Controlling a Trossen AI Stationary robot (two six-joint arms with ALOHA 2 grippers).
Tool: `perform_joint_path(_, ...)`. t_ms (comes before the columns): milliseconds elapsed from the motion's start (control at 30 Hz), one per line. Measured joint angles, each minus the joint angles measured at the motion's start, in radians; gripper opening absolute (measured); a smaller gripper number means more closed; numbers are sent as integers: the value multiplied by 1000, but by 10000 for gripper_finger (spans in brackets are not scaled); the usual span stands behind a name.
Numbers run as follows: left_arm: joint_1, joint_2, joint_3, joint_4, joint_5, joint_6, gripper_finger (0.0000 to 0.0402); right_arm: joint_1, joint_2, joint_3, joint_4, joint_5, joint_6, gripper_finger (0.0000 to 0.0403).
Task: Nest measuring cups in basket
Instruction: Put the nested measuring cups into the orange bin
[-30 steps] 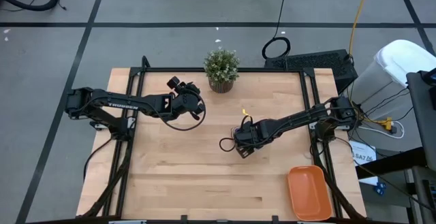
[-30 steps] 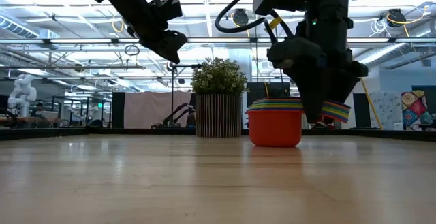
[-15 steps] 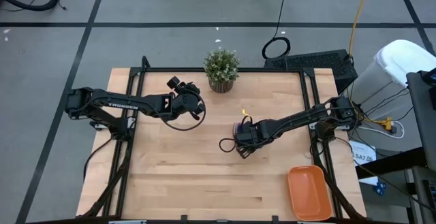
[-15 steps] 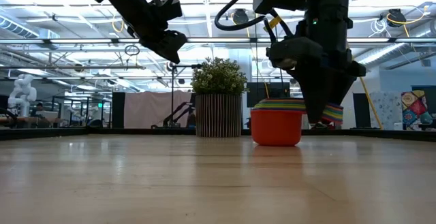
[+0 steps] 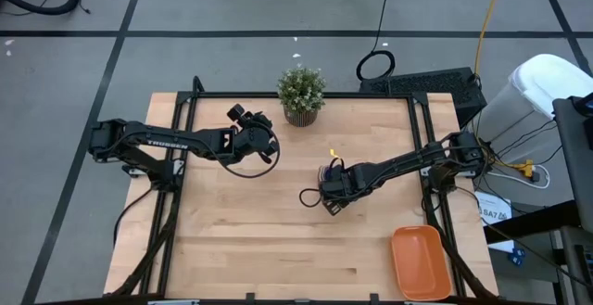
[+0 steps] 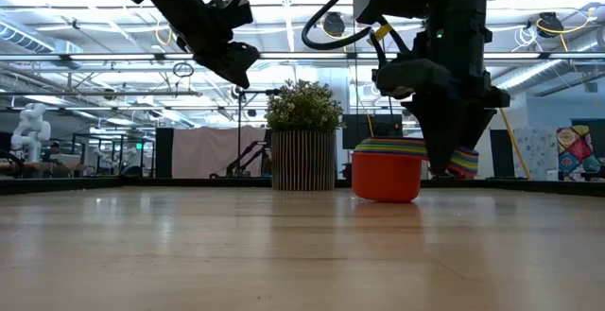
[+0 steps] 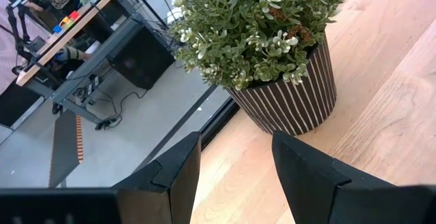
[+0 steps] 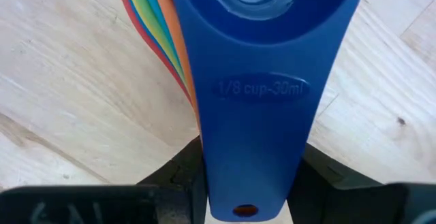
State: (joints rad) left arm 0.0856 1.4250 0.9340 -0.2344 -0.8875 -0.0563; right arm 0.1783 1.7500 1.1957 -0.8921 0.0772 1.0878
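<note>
Right wrist view, nested measuring cups [image 8: 262,81], blue handle uppermost, rainbow edges, apparently clamped

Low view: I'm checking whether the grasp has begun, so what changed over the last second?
The right gripper closed on the handles of the nested measuring cups, and the stack shifted slightly rightward and tilted. The left gripper, the plant and the basket stayed put.
</note>
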Motion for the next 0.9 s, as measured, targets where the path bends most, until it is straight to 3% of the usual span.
perform_joint_path(900,12,0,0,-2,0,1,186,14,-50,39,-103,-3,25,126)
